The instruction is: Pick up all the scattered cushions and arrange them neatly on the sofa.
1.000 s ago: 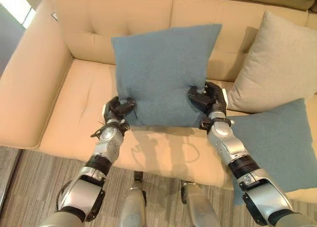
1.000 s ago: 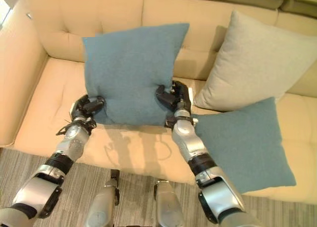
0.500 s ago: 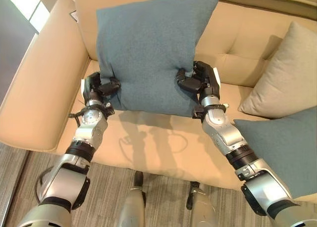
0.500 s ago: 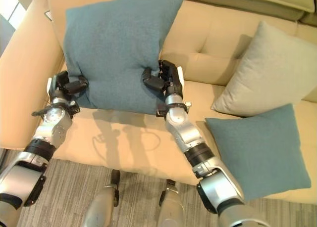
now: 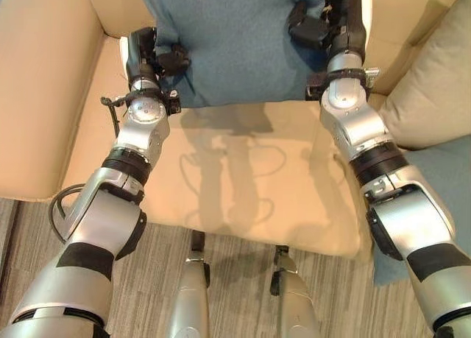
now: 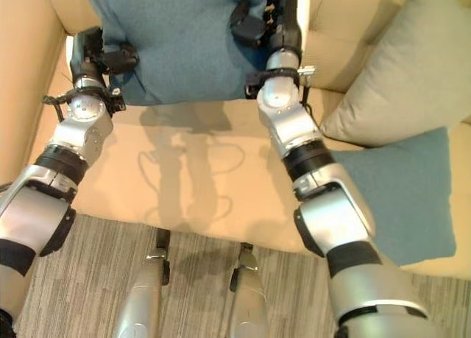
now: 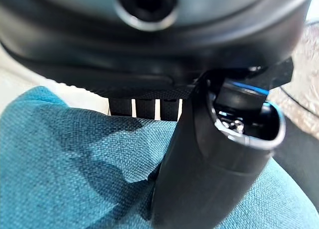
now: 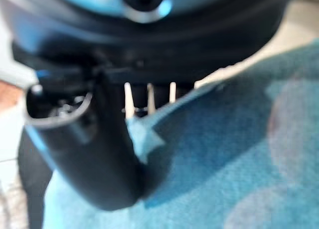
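Two hands clamped on one teal cushion, held above the sofa seat.
Left hand is pinched on its left edge, right hand on its right edge; thumbs are pressed into the fabric. Grey cushion is leaned on the sofa's back at the right end; second teal cushion is laid before it at the seat's front edge.
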